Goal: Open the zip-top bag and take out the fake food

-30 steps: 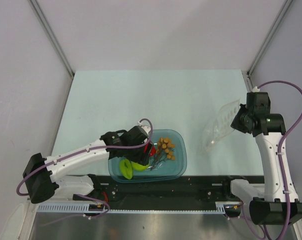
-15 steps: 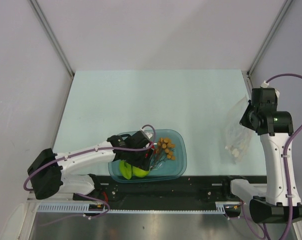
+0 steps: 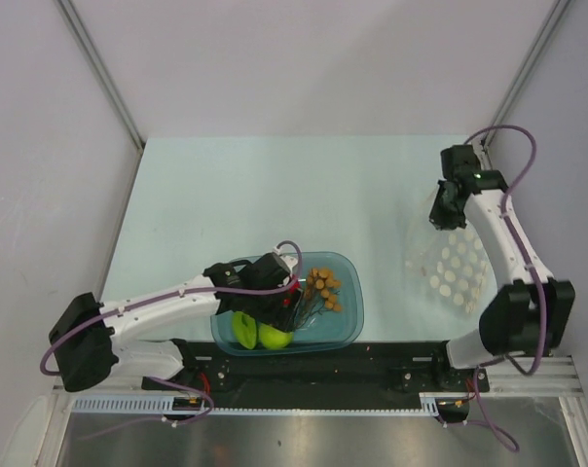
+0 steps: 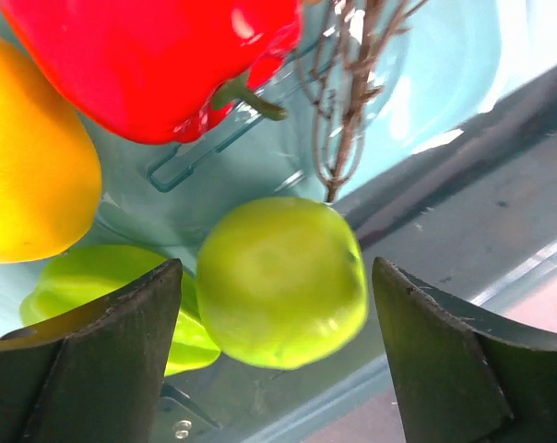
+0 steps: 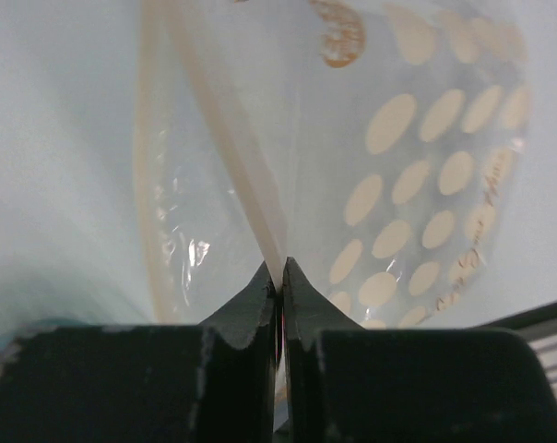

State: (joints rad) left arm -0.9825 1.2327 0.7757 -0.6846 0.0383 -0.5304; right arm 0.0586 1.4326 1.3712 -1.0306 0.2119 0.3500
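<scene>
We see the zip-top bag (image 3: 452,270) on the table's (image 3: 275,195) right side, one edge pinched in the closed right gripper (image 5: 278,275). The fake food (image 4: 280,281) sits in the teal tub (image 3: 345,326), where the left gripper (image 4: 277,268) hangs wide open, holding nothing.

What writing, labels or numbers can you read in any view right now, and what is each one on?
No text can be read outright.
zip-top bag: a thin line of brownish script beside its white dots, too blurred to read.
teal tub: no print shows.
fake food: no print shows.
</scene>
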